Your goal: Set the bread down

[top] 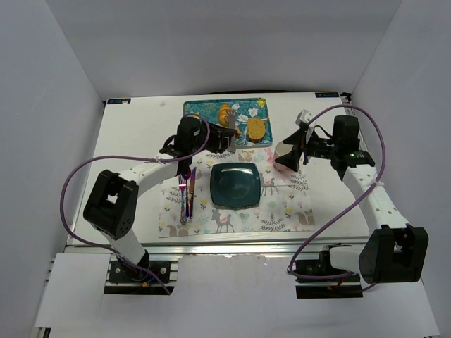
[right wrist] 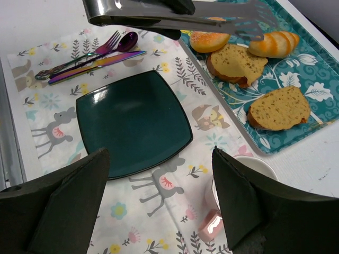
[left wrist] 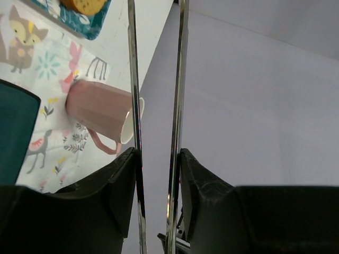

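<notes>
Bread (right wrist: pixel 235 63) on teal tray (right wrist: pixel 312 79) | left gripper (left wrist: pixel 158 159) clamps tongs (left wrist: pixel 178 79) | right gripper (right wrist: pixel 160 156) fingers apart

Robot test cell in a lab, not a lived-in kitchen. Boxed in on three sides by plain white panel walls (top: pixel 63 105). White tabletop (top: pixel 134 134) edged at the front with a bare aluminium rail (top: pixel 246 241). Two white-and-black jointed arms, left arm (top: pixel 116 204) and right arm (top: pixel 377 204), fixed at the near edge on black base plates (top: pixel 141 271) and looped with loose purple cables (top: pixel 64 197). Left gripper (left wrist: pixel 157 159) clamped on long metal tongs (left wrist: pixel 134 79). Household items present only as a staged single place setting:
- woodland-animal placemat (top: pixel 282 204)
- dark teal square plate (top: pixel 235 185)
- iridescent cutlery (top: pixel 187 193)
- pink mug (left wrist: pixel 100 108)
- teal floral tray (top: pixel 201 108)
</notes>
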You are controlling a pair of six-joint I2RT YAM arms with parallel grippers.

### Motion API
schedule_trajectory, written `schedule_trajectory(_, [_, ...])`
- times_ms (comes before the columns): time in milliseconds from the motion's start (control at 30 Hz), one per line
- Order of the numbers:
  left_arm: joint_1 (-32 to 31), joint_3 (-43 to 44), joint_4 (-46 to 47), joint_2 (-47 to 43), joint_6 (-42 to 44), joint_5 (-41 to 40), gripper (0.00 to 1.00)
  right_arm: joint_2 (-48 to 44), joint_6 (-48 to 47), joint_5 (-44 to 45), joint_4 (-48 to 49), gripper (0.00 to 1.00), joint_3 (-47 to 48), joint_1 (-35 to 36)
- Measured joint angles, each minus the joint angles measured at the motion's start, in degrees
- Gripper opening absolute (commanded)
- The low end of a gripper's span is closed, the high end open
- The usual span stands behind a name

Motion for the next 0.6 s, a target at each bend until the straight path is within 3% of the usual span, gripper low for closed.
schedule_trajectory(600, [-2.56,-4.09,3.85,0.59,-13.75,-0.37,0.47,-0.98,1.31,0.28,1.49,0.82,-2.75,-1.22])
